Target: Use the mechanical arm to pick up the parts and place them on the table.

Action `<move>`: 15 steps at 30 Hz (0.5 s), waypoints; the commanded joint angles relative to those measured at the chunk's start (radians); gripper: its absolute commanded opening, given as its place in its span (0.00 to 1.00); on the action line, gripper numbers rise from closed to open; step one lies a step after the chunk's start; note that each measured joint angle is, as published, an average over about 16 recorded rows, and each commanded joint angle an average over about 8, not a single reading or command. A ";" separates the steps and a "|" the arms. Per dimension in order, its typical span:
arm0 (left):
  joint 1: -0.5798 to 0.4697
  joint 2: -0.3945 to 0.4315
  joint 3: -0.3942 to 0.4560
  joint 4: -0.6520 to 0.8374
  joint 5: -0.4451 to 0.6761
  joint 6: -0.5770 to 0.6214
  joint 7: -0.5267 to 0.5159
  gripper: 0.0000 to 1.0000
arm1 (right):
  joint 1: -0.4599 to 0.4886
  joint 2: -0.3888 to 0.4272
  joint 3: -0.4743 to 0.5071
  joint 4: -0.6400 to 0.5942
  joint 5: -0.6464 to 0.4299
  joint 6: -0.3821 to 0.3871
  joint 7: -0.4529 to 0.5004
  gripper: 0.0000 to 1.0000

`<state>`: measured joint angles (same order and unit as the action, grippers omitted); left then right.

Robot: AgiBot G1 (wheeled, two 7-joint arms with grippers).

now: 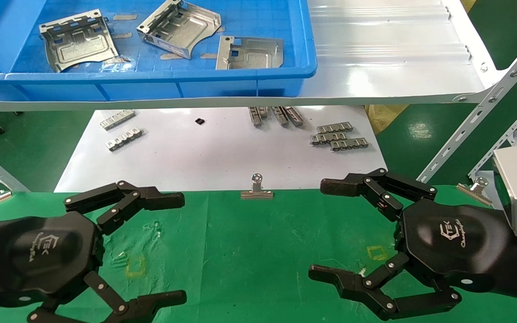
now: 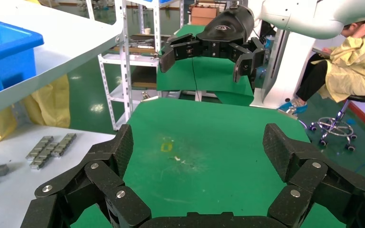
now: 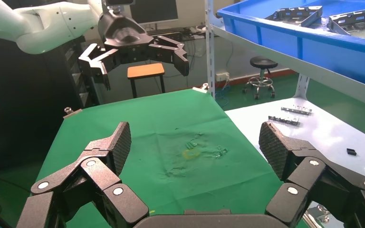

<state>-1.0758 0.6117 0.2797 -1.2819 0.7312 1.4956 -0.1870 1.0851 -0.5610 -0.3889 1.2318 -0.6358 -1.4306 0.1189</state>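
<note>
While three parts [image 1: 79, 40] lie in a blue bin [image 1: 159, 85] on the white shelf [image 1: 397, 58], both grippers hover over the green table [image 1: 258, 251], each with its fingers spread wide and nothing between them. A white logo marks each glossy black shell; the lettering beside it is too small to read with certainty. Left gripper [image 1: 182, 244] sits at the table's near left, its fingers pointing toward the middle. Right gripper [image 1: 319, 229] mirrors it at the near right, a silver-grey box wrist behind it. Seen from the left wrist, the right gripper [image 2: 204, 61] hangs above the cloth's far side; from the right wrist, the left gripper [image 3: 138, 59] does likewise. Small yellow squares [image 1: 377, 252] are marked on the wrinkled cloth. Binder clips [image 1: 256, 188] pin its far edge. Beyond it, toothed metal strips [image 1: 339, 136] lie on a white board [image 1: 204, 157] under the shelf.
</note>
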 commanded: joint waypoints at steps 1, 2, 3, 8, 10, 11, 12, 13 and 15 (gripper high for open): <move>0.000 0.000 0.000 0.000 0.000 0.000 0.000 1.00 | 0.000 0.000 0.000 0.000 0.000 0.000 0.000 1.00; 0.000 0.000 0.000 0.000 0.000 0.000 0.000 1.00 | 0.000 0.000 0.000 0.000 0.000 0.000 0.000 1.00; 0.000 0.000 0.000 0.000 0.000 0.000 0.000 1.00 | 0.000 0.000 0.000 0.000 0.000 0.000 0.000 1.00; 0.000 0.000 0.000 0.000 0.000 0.000 0.000 1.00 | 0.000 0.000 0.000 0.000 0.000 0.000 0.000 0.85; 0.000 0.000 0.000 0.000 0.000 0.000 0.000 1.00 | 0.000 0.000 0.000 0.000 0.000 0.000 0.000 0.60; 0.000 0.000 0.000 0.000 0.000 0.000 0.000 1.00 | 0.000 0.000 0.000 0.000 0.000 0.000 0.000 0.48; 0.000 0.000 0.000 0.000 0.000 0.000 0.000 1.00 | 0.000 0.000 0.000 0.000 0.000 0.000 0.000 0.35; 0.000 0.000 0.000 0.000 0.000 0.000 0.000 1.00 | 0.000 0.000 0.000 0.000 0.000 0.000 0.000 0.23; 0.000 0.000 0.000 0.000 0.000 0.000 0.000 1.00 | 0.000 0.000 0.000 0.000 0.000 0.000 0.000 0.00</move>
<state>-1.0758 0.6117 0.2797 -1.2819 0.7312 1.4956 -0.1870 1.0851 -0.5610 -0.3889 1.2318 -0.6358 -1.4306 0.1189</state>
